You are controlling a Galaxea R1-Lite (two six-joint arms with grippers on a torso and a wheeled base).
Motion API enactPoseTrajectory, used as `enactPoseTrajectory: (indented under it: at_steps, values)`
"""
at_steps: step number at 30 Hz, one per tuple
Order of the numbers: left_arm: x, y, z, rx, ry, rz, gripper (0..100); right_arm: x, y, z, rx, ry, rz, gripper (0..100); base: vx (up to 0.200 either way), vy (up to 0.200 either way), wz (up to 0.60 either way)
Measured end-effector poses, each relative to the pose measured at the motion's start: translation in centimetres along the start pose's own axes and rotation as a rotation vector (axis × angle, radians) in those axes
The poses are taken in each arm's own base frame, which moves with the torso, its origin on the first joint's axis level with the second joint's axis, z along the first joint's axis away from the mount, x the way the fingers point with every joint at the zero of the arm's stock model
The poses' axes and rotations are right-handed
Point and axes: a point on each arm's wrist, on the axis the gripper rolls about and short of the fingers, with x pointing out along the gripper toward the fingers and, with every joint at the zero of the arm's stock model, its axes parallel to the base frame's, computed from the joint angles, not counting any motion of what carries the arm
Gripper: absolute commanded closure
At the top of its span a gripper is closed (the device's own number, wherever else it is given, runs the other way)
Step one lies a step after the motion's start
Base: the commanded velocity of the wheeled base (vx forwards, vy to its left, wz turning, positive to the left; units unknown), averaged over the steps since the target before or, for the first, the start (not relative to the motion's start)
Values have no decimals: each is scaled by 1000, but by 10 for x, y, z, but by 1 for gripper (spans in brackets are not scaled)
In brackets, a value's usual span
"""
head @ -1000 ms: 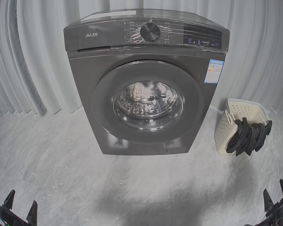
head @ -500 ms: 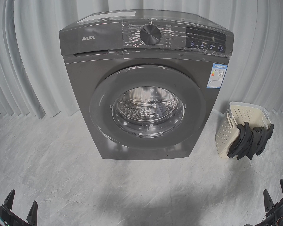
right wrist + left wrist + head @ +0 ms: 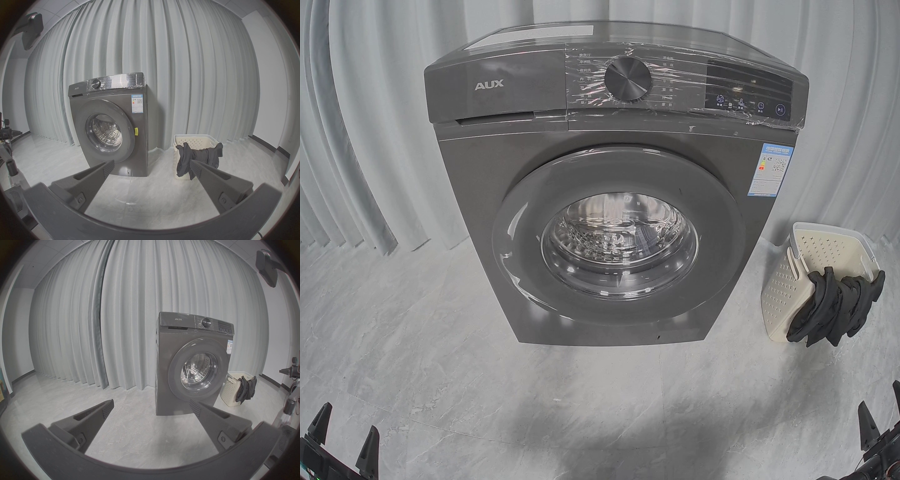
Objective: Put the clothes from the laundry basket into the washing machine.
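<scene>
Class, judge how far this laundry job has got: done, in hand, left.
Done: nothing; the washing machine door is shut. In hand: nothing; left gripper and right gripper are open, empty. Left: open it, then load the dark clothes draped over the laundry basket.

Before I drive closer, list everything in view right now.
Grey front-loading washing machine: one, grey, straight ahead, door shut.
Cream perforated plastic laundry basket: one, cream, on the floor right of the machine.
Dark crumpled clothes: one bundle, black, draped over the basket's near rim.
Pleated white curtain: one wall, white, behind the machine.
Pale marbled floor: one, grey.
Left tool: one, black, open, low left.
Right tool: one, black, open, low right.
</scene>
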Motion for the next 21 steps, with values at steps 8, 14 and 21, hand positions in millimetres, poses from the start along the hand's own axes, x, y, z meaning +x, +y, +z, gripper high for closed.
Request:
enactPoseTrajectory:
  at_steps: [8,14,21]
  values:
    - [0,0,0,0,0,0,0,0,0,0,0,0,0,0,0,-50,0]
    - [0,0,0,0,0,0,0,0,0,0,-1,0,0,0,0,-100,0]
    - [0,0,0,0,0,0,0,0,0,0,0,0,-1,0,0,-200,0]
